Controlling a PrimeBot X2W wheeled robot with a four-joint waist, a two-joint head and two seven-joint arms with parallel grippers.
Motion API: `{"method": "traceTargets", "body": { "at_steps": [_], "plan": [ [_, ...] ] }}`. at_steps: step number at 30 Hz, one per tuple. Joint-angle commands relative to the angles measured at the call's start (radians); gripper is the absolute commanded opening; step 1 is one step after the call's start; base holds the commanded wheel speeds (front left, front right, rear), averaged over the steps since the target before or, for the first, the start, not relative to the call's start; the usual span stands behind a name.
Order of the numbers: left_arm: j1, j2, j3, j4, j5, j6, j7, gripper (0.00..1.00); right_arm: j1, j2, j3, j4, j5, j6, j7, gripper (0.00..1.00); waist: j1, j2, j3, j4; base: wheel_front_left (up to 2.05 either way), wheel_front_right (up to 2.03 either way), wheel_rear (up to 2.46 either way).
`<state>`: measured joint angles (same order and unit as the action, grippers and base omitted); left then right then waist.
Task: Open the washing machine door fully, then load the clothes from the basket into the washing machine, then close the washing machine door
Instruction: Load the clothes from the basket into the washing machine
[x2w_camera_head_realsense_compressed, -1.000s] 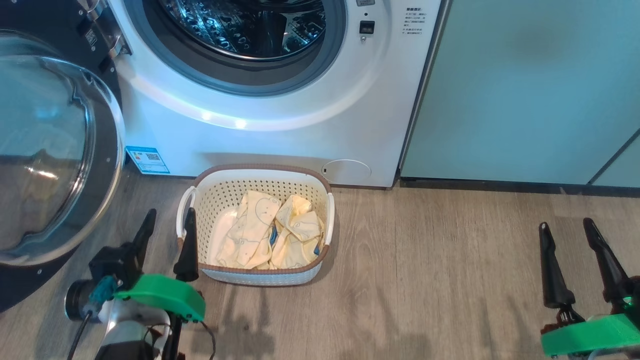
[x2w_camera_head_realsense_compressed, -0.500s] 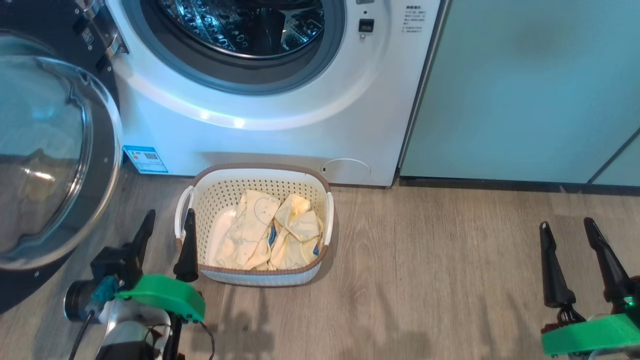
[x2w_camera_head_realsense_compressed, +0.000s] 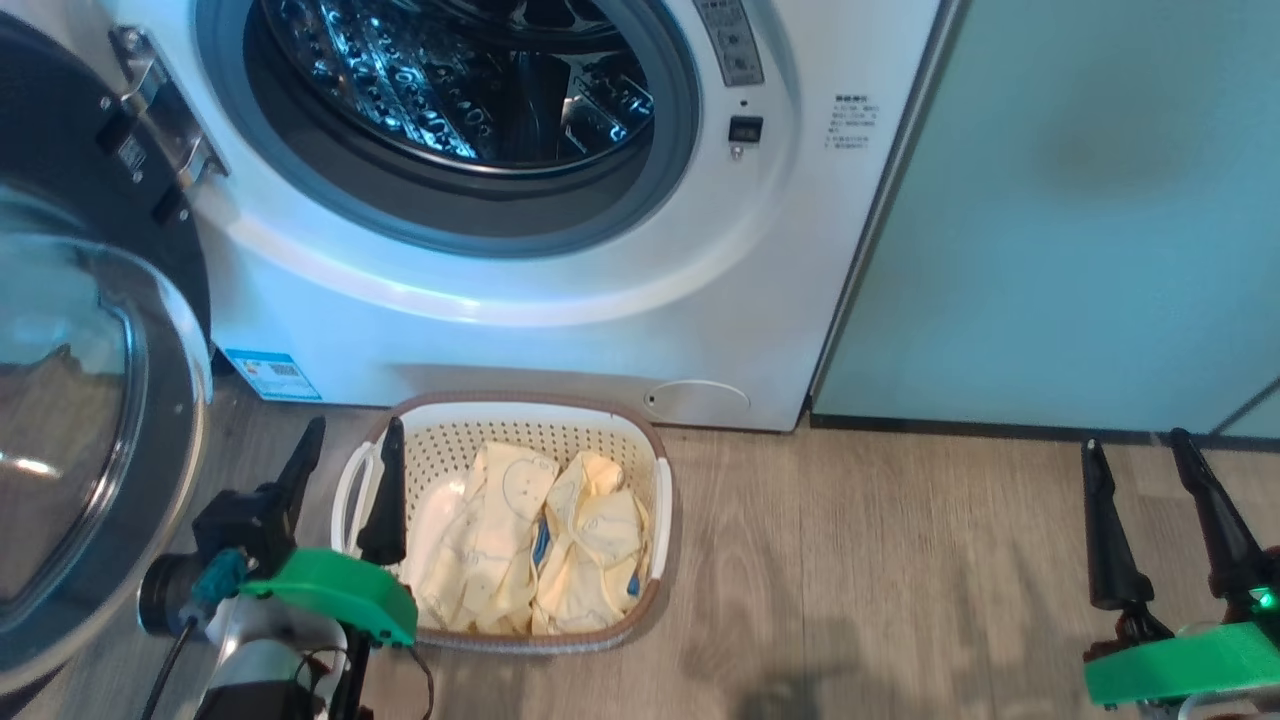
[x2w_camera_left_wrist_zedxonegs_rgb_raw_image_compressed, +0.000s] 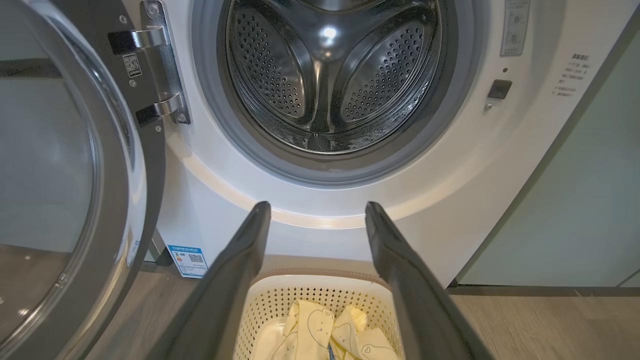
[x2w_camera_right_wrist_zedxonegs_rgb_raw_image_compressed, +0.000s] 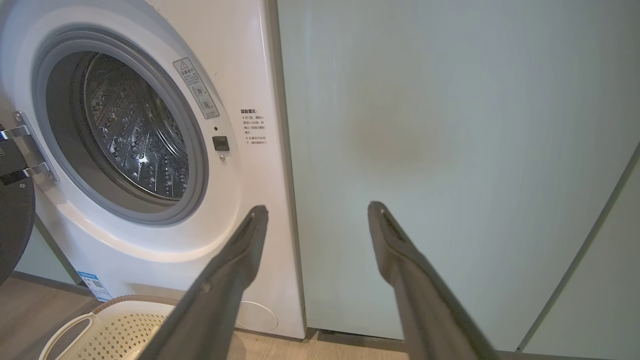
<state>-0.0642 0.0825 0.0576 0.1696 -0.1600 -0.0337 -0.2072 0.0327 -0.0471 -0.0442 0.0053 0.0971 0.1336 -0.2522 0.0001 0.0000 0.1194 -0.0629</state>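
I have moved closer to the washing machine since a second ago: clothes (x2w_camera_head_realsense_compressed: 545, 545) lie in the basket (x2w_camera_head_realsense_compressed: 520, 435) just before the washing machine (x2w_camera_head_realsense_compressed: 560, 330), the washing machine door (x2w_camera_head_realsense_compressed: 90, 400) swung wide leaving the drum (x2w_camera_head_realsense_compressed: 450, 80) clear, left gripper (x2w_camera_head_realsense_compressed: 355, 428) and right gripper (x2w_camera_head_realsense_compressed: 1135, 440) spread empty, ready to pick.

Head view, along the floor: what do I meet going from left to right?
washing machine door → left gripper → clothes in the basket → right gripper
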Motion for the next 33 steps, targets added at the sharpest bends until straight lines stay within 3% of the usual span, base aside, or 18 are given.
{"method": "traceTargets", "body": {
  "at_steps": [1, 33],
  "plan": [
    [-0.039, 0.023, 0.026, -0.029, -0.010, -0.003, -0.007, 1.00, -0.036, -0.003, 0.016, -0.037, 0.005, -0.003, -0.010, 1.00, -0.0001, 0.0000, 0.001, 0.001, 1.00, -1.00, 0.00],
    [-0.059, 0.037, -0.011, 0.002, -0.037, -0.006, -0.013, 1.00, -0.051, -0.003, 0.017, -0.049, -0.005, -0.003, -0.010, 1.00, -0.0001, 0.0000, 0.046, 0.017, 0.10, -0.10, 0.00]
  ]
}}
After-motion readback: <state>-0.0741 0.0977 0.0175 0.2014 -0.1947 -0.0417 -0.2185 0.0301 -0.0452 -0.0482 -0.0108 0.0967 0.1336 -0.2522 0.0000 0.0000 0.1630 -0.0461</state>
